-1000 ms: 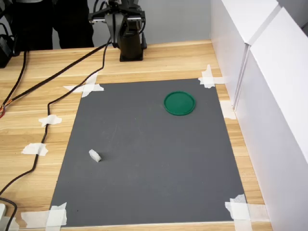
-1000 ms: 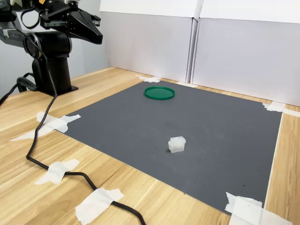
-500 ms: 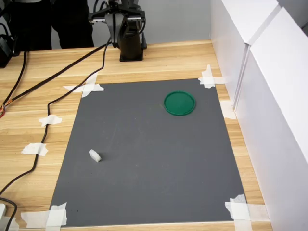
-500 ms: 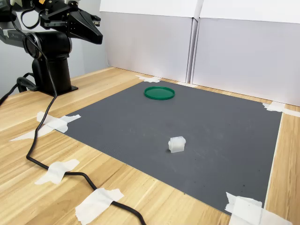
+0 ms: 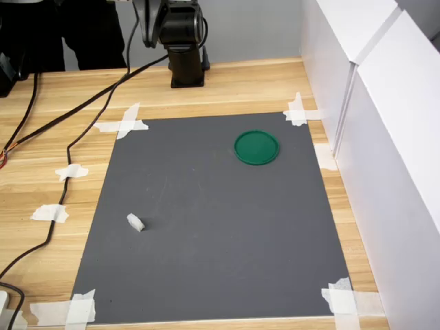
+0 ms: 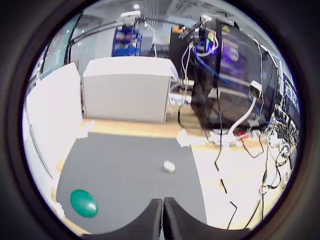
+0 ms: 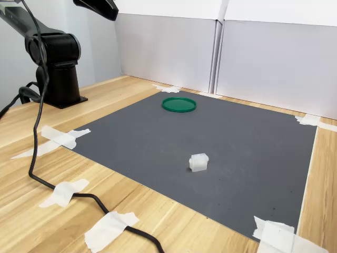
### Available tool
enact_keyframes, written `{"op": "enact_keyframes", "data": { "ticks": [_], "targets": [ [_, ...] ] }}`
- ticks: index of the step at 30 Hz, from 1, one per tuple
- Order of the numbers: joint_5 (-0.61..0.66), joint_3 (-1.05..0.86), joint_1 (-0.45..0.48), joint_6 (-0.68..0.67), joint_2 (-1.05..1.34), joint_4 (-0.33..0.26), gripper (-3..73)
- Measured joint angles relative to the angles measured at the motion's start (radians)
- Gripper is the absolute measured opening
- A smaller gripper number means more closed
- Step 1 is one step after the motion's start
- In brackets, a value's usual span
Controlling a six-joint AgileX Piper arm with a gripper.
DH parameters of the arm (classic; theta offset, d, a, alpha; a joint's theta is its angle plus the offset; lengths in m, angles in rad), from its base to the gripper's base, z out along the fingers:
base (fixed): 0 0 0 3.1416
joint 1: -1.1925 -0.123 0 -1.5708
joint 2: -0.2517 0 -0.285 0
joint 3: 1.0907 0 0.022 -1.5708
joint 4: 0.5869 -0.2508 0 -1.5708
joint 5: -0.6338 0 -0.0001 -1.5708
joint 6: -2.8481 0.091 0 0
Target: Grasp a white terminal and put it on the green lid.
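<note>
The white terminal [image 5: 135,222] lies alone on the dark grey mat [image 5: 206,261], near the first exterior view's left edge of the mat; it also shows in the second exterior view [image 7: 198,162] and the wrist view [image 6: 169,166]. The green lid [image 5: 256,147] rests flat near the mat's far corner, with nothing on it [image 7: 179,104] [image 6: 83,203]. My gripper [image 6: 162,220] is shut and holds nothing, its two fingers pressed together. It hangs high above the arm's base, far from both objects; only its dark tip [image 7: 111,11] shows at the second exterior view's top edge.
The arm's black base [image 5: 183,48] stands on the wooden table beyond the mat. Black cables [image 5: 65,148] run along the first exterior view's left side. White panels [image 5: 385,137] wall off the first exterior view's right side. White tape strips [image 5: 122,126] hold the mat's corners.
The arm has lifted: the gripper rose from beside the base to the second exterior view's top edge and out of the first exterior view. Terminal and lid have not moved.
</note>
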Motion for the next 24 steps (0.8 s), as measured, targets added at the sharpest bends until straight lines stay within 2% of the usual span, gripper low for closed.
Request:
{"op": "enact_keyframes", "data": {
  "ticks": [3,8,11,14,18,24],
  "targets": [
    [0.083,0.086,0.0,-0.012,-0.124,0.0,-1.6],
    [0.211,0.222,0.0,-0.125,-0.311,-0.007,-1.4],
    [0.283,0.297,0.0,-0.162,-0.421,-0.04,0.6],
    [0.344,0.369,0.0,-0.202,-0.543,-0.088,5.8],
    [0.417,0.466,0.0,-0.221,-0.705,-0.127,18.6],
    [0.446,0.604,0.0,-0.229,-0.911,-0.136,49.2]
  ]
}}
